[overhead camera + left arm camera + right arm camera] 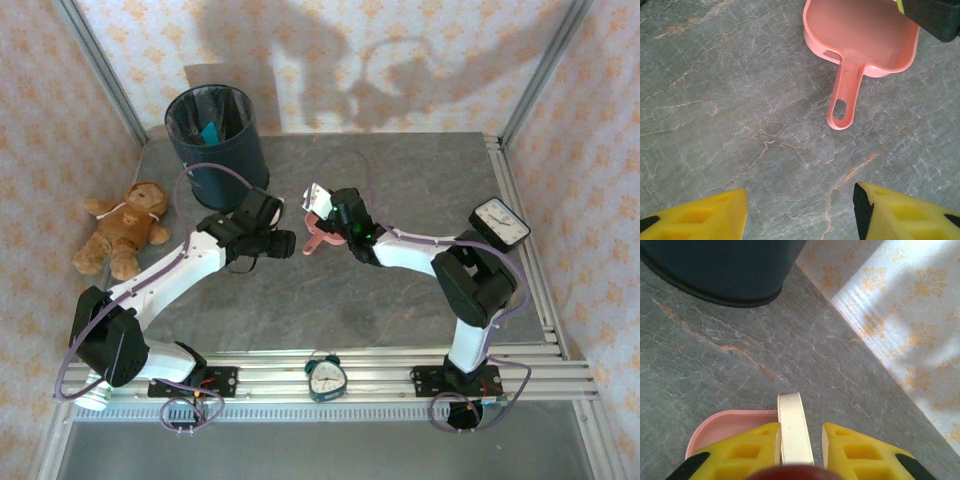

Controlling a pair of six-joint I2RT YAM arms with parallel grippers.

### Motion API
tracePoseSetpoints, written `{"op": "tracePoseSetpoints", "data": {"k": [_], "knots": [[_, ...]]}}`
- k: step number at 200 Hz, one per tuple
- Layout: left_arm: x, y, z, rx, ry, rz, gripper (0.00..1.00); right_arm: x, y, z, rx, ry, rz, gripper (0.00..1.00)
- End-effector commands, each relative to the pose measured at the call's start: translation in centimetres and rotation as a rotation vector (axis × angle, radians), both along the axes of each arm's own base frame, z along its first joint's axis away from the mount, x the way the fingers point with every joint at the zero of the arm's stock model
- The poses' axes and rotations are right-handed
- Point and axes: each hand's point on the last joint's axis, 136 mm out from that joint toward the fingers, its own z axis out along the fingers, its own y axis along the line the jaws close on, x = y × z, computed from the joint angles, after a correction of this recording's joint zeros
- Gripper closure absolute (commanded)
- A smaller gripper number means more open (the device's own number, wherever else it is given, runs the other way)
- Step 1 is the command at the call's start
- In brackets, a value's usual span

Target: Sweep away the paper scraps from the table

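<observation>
Above the table (715, 100) right claw (801, 432) clamps cream handle (790, 410), left claw (800, 200) half open

Place: robot test cell, dressed homelike.
Enclosure: dark grey stone-patterned table (420, 180) is framed by aluminium rails (270, 372).
Walls: panels printed with orange flowers (450, 50) are set behind.

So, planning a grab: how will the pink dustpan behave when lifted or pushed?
The dustpan looks like thin moulded plastic: probably light and stiff. On the smooth table it would likely slide if nudged.
</observation>
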Motion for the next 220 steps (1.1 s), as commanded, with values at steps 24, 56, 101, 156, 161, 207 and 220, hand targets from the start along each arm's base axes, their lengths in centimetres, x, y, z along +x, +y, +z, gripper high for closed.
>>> {"op": "tracePoseSetpoints", "data": {"k": [24,56,101,156,161,207,220], "knots": [[-0.1,0.6,-0.3,0.001,0.011,0.029,0.42,-1.4,-0.1,-0.2,0.017,0.028,0.008,0.68],[-0.2,0.7,-0.5,0.003,0.017,0.029,0.42,-2.3,0.0,-0.6,0.028,0.059,0.027,0.61],[-0.3,0.7,-0.9,0.008,0.027,0.028,0.42,-3.5,0.5,-1.0,0.047,0.101,0.068,0.54],[-0.4,0.7,-1.2,0.005,0.033,0.027,0.42,-4.9,1.0,-2.5,0.028,0.155,0.108,0.51],[-0.5,0.7,-1.2,0.004,0.034,0.026,0.42,-5.0,1.0,-2.6,0.029,0.159,0.109,0.51],[-0.6,0.4,-1.6,-0.015,0.036,0.026,0.42,-6.2,1.0,-3.8,0.029,0.212,0.127,0.5],[-0.6,0.3,-1.7,-0.022,0.036,0.025,0.42,-6.5,0.9,-4.2,0.017,0.222,0.131,0.5]]}}
